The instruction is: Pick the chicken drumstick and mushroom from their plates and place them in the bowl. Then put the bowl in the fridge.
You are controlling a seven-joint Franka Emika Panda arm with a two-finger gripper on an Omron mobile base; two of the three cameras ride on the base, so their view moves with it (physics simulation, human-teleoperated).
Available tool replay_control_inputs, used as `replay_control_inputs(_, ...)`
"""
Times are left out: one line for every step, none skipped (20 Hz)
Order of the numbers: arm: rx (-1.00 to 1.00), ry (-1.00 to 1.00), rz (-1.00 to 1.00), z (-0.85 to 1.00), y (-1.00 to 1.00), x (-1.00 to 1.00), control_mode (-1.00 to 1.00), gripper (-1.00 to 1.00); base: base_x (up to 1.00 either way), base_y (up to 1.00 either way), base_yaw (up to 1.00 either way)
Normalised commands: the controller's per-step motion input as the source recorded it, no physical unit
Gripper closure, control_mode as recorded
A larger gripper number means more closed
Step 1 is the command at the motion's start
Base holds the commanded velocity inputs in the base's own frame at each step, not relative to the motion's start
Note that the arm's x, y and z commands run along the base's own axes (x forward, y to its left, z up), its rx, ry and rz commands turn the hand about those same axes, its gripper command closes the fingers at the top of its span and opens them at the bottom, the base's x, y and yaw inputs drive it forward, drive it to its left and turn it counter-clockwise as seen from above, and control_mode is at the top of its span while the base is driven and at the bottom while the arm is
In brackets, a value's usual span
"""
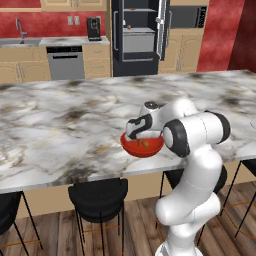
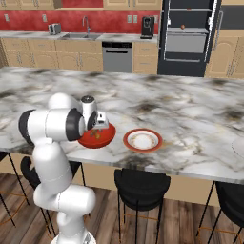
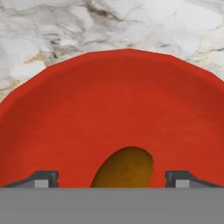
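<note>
At the bottom of your hand view the two dark fingertips [image 3: 43, 178] stand wide apart with nothing clamped between them, and the rounded golden-brown chicken drumstick [image 3: 124, 168] lies between and just beyond them, low in the frame. It rests inside the glossy all-red deep bowl [image 3: 127, 100], whose rim arcs across the middle of that view against the grey-veined white marble counter [image 3: 131, 22]. In your left base view the two-finger gripper [image 1: 140, 135] hangs just over the bowl at centre frame, near the counter's front edge, with the black round-seated bar stools [image 1: 98, 198] below. In your right base view the flat orange-red-rimmed plate with a white centre [image 2: 143, 140] sits just beside the bowl, to its right, apart from it. At the far right edge of that view you can see a sliver of the plain pale grey-white plate [image 2: 239, 147]. Farthest back, top centre-right, the tall black fridge [image 2: 188, 38] stands with its door open, grey shelves showing.
</note>
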Motion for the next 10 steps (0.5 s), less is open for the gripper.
replay_control_inputs(0.00, 0.00, 0.00, 0.22, 0.00, -0.09, -1.00, -1.00, 0.00, 0.00, 0.00)
replay_control_inputs(0.00, 0.00, 0.00, 0.20, 0.00, -0.11, -1.00, -1.00, 0.00, 0.00, 0.00)
replay_control_inputs(0.00, 0.00, 0.00, 0.18, 0.00, -0.12, -1.00, -1.00, 0.00, 0.00, 0.00)
replay_control_inputs(0.00, 0.00, -0.01, 0.18, 0.00, -0.11, -1.00, -1.00, 0.00, 0.00, 0.00)
replay_control_inputs(0.00, 0.00, -0.01, 0.18, 0.00, -0.13, -1.00, -1.00, 0.00, 0.00, 0.00)
replay_control_inputs(0.00, 0.00, -0.01, 0.18, 0.00, -0.12, -1.00, -1.00, 0.00, 0.00, 0.00)
replay_control_inputs(0.00, 0.00, -0.01, 0.24, 0.00, -0.13, -1.00, -1.00, 0.00, 0.00, 0.00)
replay_control_inputs(0.00, 0.00, -0.02, 0.30, -0.03, -0.17, -1.00, -1.00, 0.00, 0.00, 0.00)
replay_control_inputs(0.00, -0.03, -0.03, 0.35, -0.06, -0.22, -1.00, -1.00, 0.00, 0.00, 0.00)
replay_control_inputs(0.00, -0.05, -0.03, 0.36, -0.07, -0.29, -1.00, -1.00, 0.00, 0.00, 0.00)
